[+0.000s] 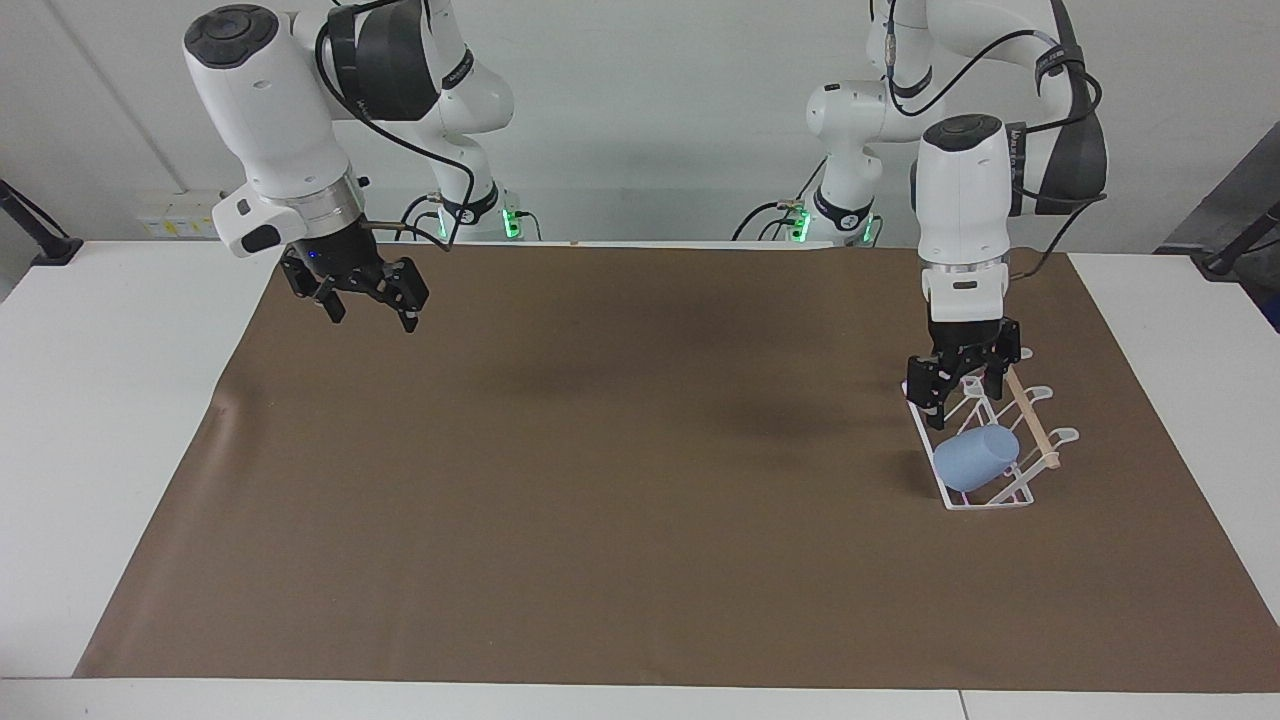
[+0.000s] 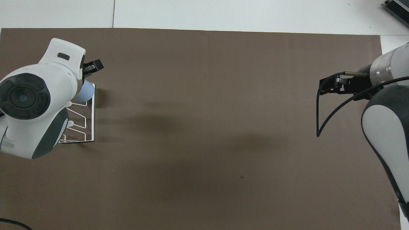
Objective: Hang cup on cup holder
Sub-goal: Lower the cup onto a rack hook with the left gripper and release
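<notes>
1. Tabletop [image 1: 120, 420]: one, white, with one brown mat [image 1: 600, 480] over most of it.
2. Arms: two. The right arm waits, its right end effector [image 1: 368, 302] up over the mat corner at the right arm's end, fingers apart, holding nothing.
3. Left end effector [image 1: 955, 385]: fingers apart, empty, raised over the part of the rack farther from the robots, clear of the cup.
4. Cup holder [image 1: 985, 430]: one white wire rack with a wooden rod across the top, on the mat at the left arm's end. Several slanted prongs; exact count unclear because the arm hides part of it in the overhead view.
5. Cup [image 1: 976, 459]: one, light blue, tilted with its base pointing up toward the rod, sitting on the rack at the end farthest from the robots. It looks hung on a prong, but the prong inside it is not visible.
6. Step in hand, judged: release done, retreat remaining. Lift the left end effector straight up with fingers kept apart, so neither snags the rod or wire and drags the light rack. Avoid sideways travel until clear of the rod.
</notes>
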{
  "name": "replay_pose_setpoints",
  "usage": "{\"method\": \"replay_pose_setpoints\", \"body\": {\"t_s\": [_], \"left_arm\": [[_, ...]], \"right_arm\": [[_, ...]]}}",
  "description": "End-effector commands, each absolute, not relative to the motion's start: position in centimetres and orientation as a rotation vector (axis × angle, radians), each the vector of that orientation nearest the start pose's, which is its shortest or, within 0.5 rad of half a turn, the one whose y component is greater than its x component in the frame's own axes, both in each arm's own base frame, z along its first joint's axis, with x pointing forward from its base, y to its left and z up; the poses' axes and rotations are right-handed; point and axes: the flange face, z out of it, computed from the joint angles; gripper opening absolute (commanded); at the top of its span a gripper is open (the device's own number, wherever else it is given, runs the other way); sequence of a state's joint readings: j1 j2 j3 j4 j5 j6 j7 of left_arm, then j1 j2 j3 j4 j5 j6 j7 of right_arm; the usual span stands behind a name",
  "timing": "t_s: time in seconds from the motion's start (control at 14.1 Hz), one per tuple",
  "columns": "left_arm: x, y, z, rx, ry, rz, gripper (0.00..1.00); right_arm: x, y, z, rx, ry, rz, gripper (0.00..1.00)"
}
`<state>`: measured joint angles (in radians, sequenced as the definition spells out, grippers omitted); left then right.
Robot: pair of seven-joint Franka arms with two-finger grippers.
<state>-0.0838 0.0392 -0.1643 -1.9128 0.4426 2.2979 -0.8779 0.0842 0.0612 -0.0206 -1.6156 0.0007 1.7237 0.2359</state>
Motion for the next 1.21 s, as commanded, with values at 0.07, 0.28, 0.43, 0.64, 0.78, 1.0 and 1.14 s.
{"method": "replay_pose_setpoints", "body": {"t_s": [0.07, 0.28, 0.43, 0.64, 0.78, 1.0, 1.14], "left_arm": [[57.1, -12.8, 56.6, -2.951, -0.516, -0.572, 1.0], [56.4, -11.4, 58.8, -3.0, -0.411, -0.454, 1.0], [56.3, -10.1, 58.6, -3.077, -0.37, -0.362, 1.0], [55.2, -7.5, 58.6, -3.106, -0.099, -0.218, 1.0], [54.8, -5.9, 58.2, -3.09, 0.153, -0.125, 1.0], [54.5, -5.4, 60.1, -3.076, 0.282, -0.088, 1.0], [54.8, -5.5, 62.3, -3.085, 0.279, -0.018, 1.0]], "right_arm": [[57.9, 3.4, 58.4, -3.101, 0.274, -0.059, 1.0], [57.9, 3.4, 58.4, -3.102, 0.274, -0.057, 1.0], [57.9, 3.4, 58.4, -3.101, 0.274, -0.059, 1.0], [57.9, 3.4, 58.4, -3.101, 0.274, -0.059, 1.0], [57.9, 3.4, 58.4, -3.101, 0.276, -0.059, 1.0], [57.9, 3.4, 58.4, -3.102, 0.271, -0.059, 1.0], [57.9, 3.4, 58.4, -3.101, 0.274, -0.059, 1.0]]}}
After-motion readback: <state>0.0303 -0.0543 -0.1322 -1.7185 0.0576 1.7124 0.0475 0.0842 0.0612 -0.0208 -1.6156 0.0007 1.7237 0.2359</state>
